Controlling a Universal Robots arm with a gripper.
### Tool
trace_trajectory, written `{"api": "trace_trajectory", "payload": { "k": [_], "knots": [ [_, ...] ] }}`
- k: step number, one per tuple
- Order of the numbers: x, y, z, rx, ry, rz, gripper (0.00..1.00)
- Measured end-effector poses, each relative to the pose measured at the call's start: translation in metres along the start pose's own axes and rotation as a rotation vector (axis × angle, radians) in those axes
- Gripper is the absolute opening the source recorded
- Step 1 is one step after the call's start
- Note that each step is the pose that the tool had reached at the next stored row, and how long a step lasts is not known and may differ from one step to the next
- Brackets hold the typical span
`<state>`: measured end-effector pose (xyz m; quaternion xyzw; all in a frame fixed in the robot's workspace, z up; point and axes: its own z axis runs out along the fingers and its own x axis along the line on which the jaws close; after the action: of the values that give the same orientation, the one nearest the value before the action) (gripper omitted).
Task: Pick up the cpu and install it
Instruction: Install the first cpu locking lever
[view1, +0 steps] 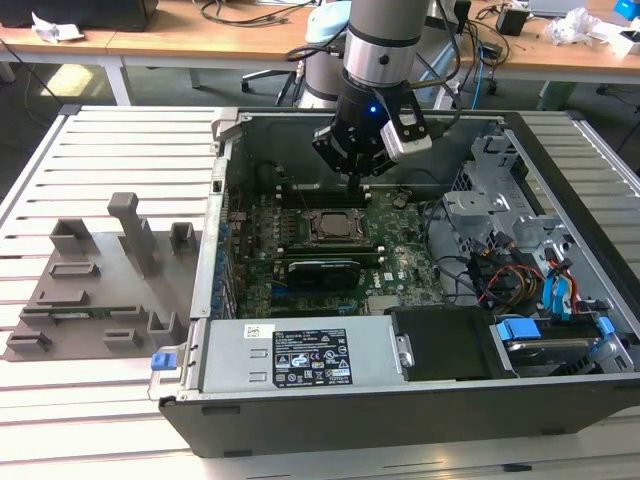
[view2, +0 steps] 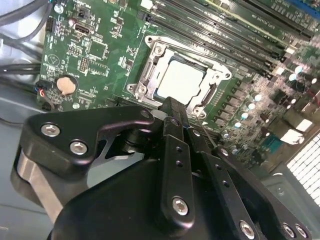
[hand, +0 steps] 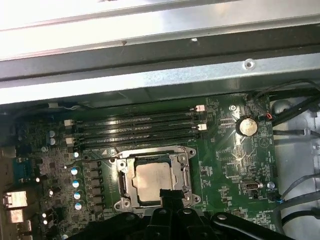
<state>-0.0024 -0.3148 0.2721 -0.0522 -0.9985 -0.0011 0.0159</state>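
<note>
The cpu (view1: 328, 226) lies flat inside the socket (view1: 306, 228) on the green board (view1: 400, 262), its pale metal top facing up and the dark socket frame closed around its edges; both wrist views show it seated there squarely (view2: 180, 80) (hand: 154, 181). The gripper (view1: 355, 182) hangs over the socket, a little to the exterior view's right of it and clear above it, with open air between its tip and the cpu. Its fingers (view2: 170, 107) are pressed together into one narrow dark tip with nothing between them, and in both wrist views that tip (hand: 167, 192) crosses the near edge of the socket frame (view2: 147, 75). The long black memory slots (hand: 135, 131) run just beside the socket on one side. A round silver coin cell (hand: 246, 126) sits on the board well apart from the socket, past its other end. In the exterior view, a black card (view1: 322, 268) lies near the socket on the side towards the camera. Further that way is a labelled grey box (view1: 300, 355). Well apart from the socket, on the exterior view's left and outside the case (view1: 215, 200), grey blocks (view1: 100, 280) stand on the slatted table (view1: 60, 400).
</note>
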Motion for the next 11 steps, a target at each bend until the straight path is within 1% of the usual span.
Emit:
{"api": "trace_trajectory", "payload": {
  "k": [1,3,5,6,8,10,11],
  "knots": [
    [0.0000,0.0000,0.0000,0.0012,0.0000,-0.036,0.11],
    [0.0000,0.0000,0.0000,0.0024,0.0000,-0.073,0.11],
    [0.0001,0.0000,0.0000,0.0026,0.0000,-0.081,0.11],
    [0.0018,-0.0001,0.0001,0.0026,0.0000,-0.081,0.11],
    [0.0101,-0.0010,0.0004,0.0027,0.0000,-0.081,0.11],
    [0.0211,-0.0021,0.0008,0.0025,-0.0002,-0.081,0.11],
    [0.0253,-0.0026,0.0009,0.0026,-0.0003,-0.081,0.11]
  ]
}}
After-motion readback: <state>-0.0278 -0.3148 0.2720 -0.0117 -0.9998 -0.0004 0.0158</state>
